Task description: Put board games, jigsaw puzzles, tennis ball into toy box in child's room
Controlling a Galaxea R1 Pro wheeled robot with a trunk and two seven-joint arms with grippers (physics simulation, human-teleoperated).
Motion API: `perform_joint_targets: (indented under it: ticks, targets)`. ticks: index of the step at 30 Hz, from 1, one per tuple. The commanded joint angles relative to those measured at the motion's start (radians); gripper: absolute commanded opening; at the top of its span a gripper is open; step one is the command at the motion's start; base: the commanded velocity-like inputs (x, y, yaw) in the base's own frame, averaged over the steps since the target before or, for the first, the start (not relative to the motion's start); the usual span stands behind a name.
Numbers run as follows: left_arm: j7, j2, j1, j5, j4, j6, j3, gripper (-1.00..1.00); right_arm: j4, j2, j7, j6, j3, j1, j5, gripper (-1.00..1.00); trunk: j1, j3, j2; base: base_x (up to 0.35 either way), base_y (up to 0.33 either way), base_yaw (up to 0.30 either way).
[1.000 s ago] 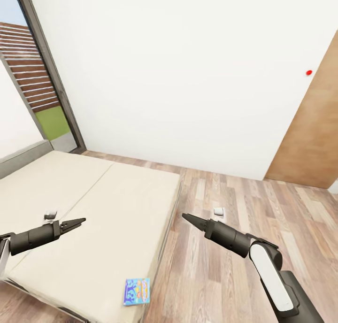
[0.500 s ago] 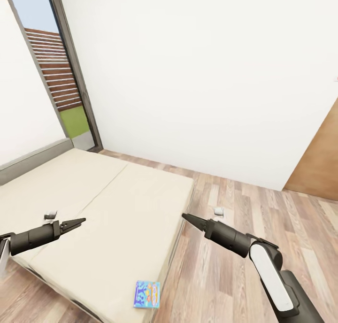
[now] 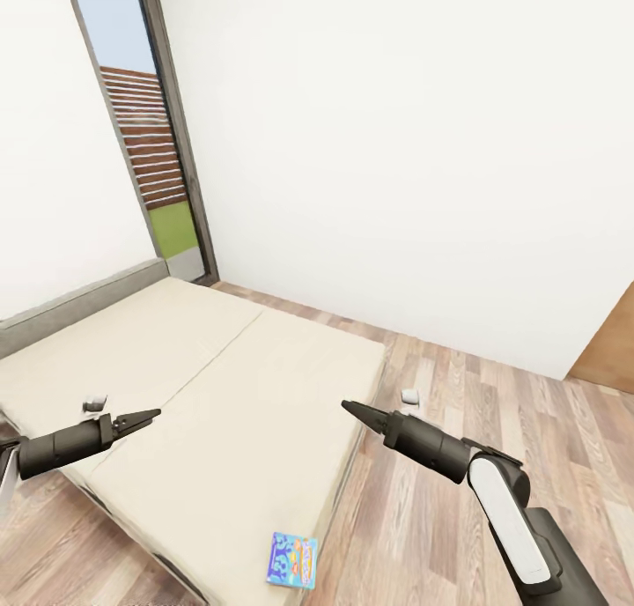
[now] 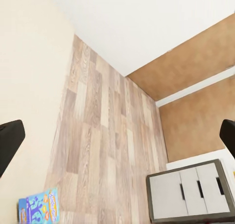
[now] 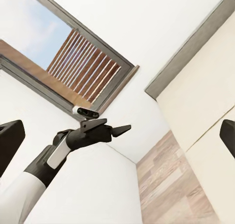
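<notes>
A small blue board game (image 3: pixel 293 560) with orange-yellow print lies flat at the near corner of the beige bed (image 3: pixel 220 395); it also shows in the left wrist view as the blue board game (image 4: pixel 38 207) at the mattress edge. My left gripper (image 3: pixel 150 415) hovers over the bed's near-left part, well to the left of the box, fingers open and empty (image 4: pixel 117 136). Over the wood floor just past the bed's right side hangs my right gripper (image 3: pixel 352 410), also open and empty (image 5: pixel 117 136). The right wrist view catches the left arm (image 5: pixel 93 133) in front of the window.
A tall dark-framed window (image 3: pixel 167 148) stands behind the grey headboard (image 3: pixel 79 302). White walls close the room. A wooden door (image 3: pixel 612 351) is at far right. Wood-plank floor (image 3: pixel 493 412) runs along the bed's right side. A grey cabinet with white fronts (image 4: pixel 188 190) shows.
The whole picture has shifted right, so the camera has turned left: window, bed and board game sit further right. Both arms hold the same pose.
</notes>
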Motion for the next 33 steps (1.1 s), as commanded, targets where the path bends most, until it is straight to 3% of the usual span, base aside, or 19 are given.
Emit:
perform_joint_targets:
  ticks: [1, 14, 20, 33]
  targets:
    - [-0.007, -0.001, -0.001, -0.005, 0.0, 0.01, 0.001, 1.0, 0.0, -0.001, -0.002, 0.006, 0.0, -0.001, -0.006, 1.0, 0.001, -0.001, -0.002, 0.001, 0.0, 0.178]
    - [-0.007, -0.002, -0.001, -0.004, 0.0, -0.014, 0.001, 1.0, 0.0, -0.001, -0.002, 0.006, 0.0, -0.001, -0.006, 1.0, 0.001, 0.017, -0.002, 0.0, 0.0, 0.175]
    - [-0.007, -0.015, -0.001, -0.006, 0.0, -0.026, 0.001, 1.0, 0.0, 0.0, -0.002, 0.007, -0.001, -0.001, -0.006, 1.0, 0.001, 0.025, -0.002, 0.0, -0.066, 0.166]
    - [-0.007, -0.017, -0.001, -0.006, 0.0, -0.028, 0.001, 1.0, 0.0, 0.001, -0.011, 0.006, -0.006, -0.001, -0.006, 1.0, 0.001, 0.027, -0.002, 0.0, -0.073, 0.026]
